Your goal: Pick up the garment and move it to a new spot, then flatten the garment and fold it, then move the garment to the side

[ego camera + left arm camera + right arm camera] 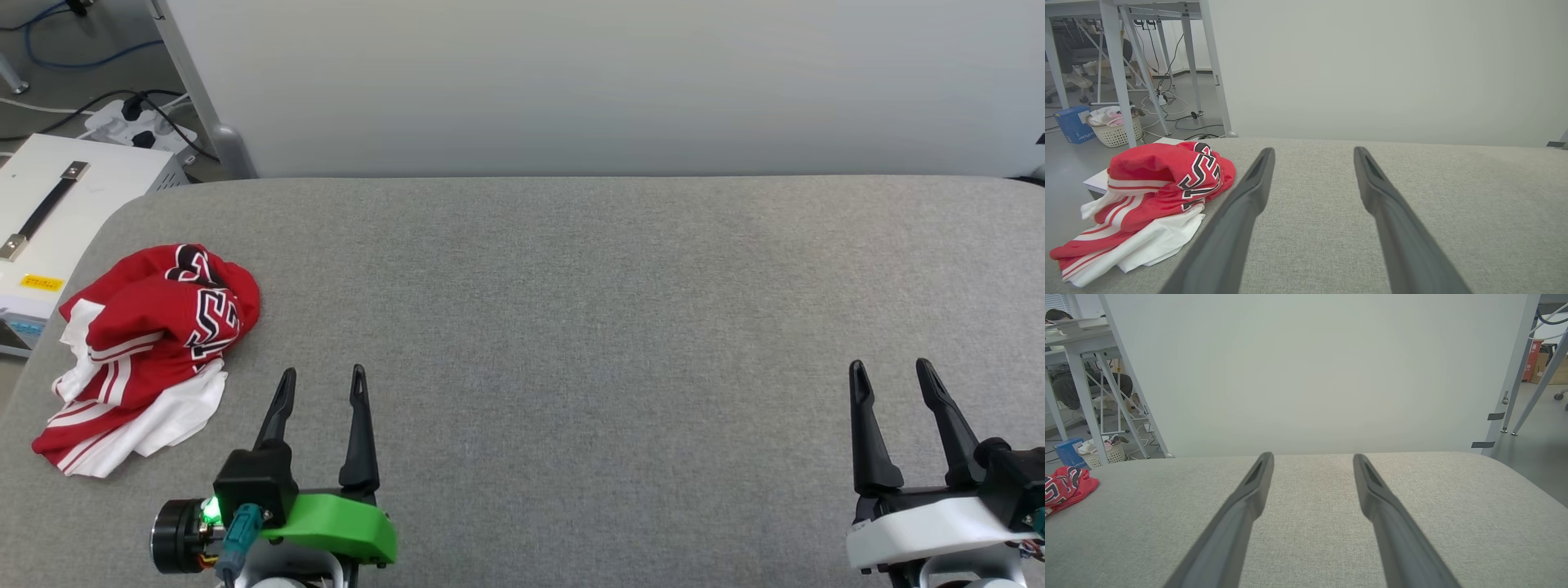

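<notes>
Grey table (571, 327); crumpled garment (147, 343) atop

The garment (155, 343), a red jersey (white sleeves, striped trim, black lettering), lies crumpled at the table's left edge.

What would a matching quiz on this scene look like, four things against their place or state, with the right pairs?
Things:
1 garment
2 left tool
3 right tool
4 white box

Place or state:
A open, white housing, at the right of the table
B crumpled at the table's left end
C beside the table, black handle on top
D open, green housing, near the garment

Pairs: 1-B, 2-D, 3-A, 4-C
</notes>
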Available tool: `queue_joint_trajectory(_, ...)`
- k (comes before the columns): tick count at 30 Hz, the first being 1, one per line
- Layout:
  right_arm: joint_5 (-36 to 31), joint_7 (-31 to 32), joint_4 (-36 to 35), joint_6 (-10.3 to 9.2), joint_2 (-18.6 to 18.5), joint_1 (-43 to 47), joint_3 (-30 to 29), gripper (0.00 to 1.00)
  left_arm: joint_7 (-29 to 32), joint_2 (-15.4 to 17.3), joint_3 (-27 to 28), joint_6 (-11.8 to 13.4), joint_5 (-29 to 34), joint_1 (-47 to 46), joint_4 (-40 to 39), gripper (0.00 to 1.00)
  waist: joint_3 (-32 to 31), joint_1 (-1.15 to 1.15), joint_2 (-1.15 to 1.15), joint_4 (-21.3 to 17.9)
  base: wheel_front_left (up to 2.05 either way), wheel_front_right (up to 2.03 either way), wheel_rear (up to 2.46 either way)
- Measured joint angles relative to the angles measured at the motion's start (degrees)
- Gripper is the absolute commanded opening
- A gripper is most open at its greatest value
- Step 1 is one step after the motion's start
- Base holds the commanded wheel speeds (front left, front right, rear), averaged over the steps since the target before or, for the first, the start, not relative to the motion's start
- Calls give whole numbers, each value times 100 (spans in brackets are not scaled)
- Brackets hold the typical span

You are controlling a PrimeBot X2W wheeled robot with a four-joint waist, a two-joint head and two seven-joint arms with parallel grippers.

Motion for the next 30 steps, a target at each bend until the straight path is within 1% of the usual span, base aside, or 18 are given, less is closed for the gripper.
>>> queue_joint_trajectory(16, 40, -245, -8, 0, 1, 113, -29, 100, -212, 0, -97, 42, -63, 1, 73, 100, 37, 0, 0, 5, 0, 0, 0)
queue_joint_trajectory(30, 31, -253, 21, 0, 1, 114, -32, 100, -258, 0, -132, 42, -65, 1, 108, 100, 68, 0, 0, 20, 0, 0, 0)
